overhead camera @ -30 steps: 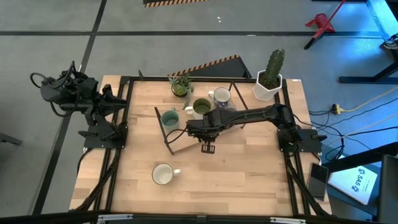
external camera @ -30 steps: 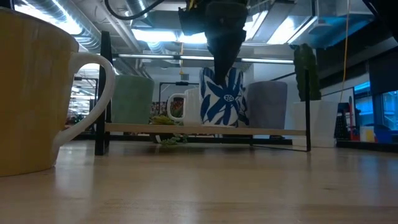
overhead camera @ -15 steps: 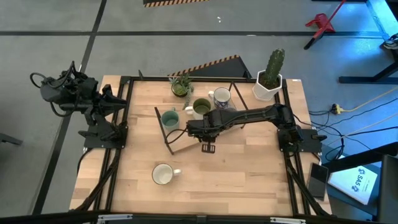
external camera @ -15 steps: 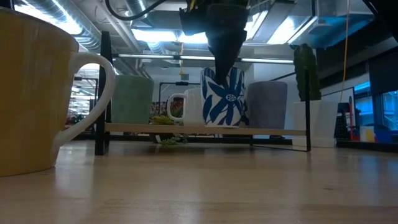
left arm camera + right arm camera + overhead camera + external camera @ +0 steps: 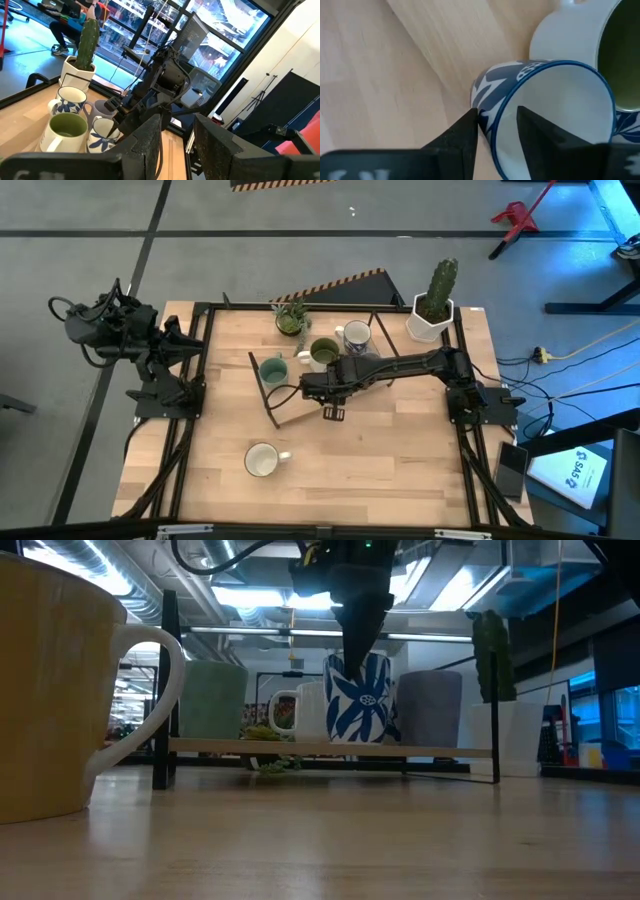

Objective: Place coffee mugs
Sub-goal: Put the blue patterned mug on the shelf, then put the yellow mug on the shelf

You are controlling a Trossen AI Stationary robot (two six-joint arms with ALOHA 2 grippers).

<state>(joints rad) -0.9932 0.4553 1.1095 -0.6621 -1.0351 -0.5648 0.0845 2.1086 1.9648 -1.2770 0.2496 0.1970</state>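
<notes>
On a low black-framed wooden shelf (image 5: 300, 748) at the table's far middle stand several coffee mugs. They are a teal one (image 5: 273, 369), an olive one (image 5: 323, 352), a lavender one (image 5: 432, 710) and two white ones with a blue pattern. My right gripper (image 5: 497, 120) points steeply down over the nearer patterned mug (image 5: 358, 698), open. One finger is inside the mug and one outside its rim. A yellow mug with a white inside (image 5: 262, 461) stands alone on the near table. My left gripper (image 5: 177, 131) waits open, folded back at the table's left edge. My right gripper comes from above with its fingers on either side of the patterned mug's rim (image 5: 492, 131). The outer finger (image 5: 467, 131) lies close to the mug's wall; whether it touches, I cannot tell. The inner finger stands clear of the rim. The mug stands upright on the shelf.
A cactus in a white pot (image 5: 434, 305) stands at the far right corner, and a small green plant (image 5: 291, 317) behind the shelf. The black table frame (image 5: 200, 310) runs around the edges. Bare wood lies between the shelf and the near yellow mug.
The patterned mug under my right gripper leaned a little and now stands upright on the shelf. My right gripper has tipped slightly over the mug without leaving its place.
</notes>
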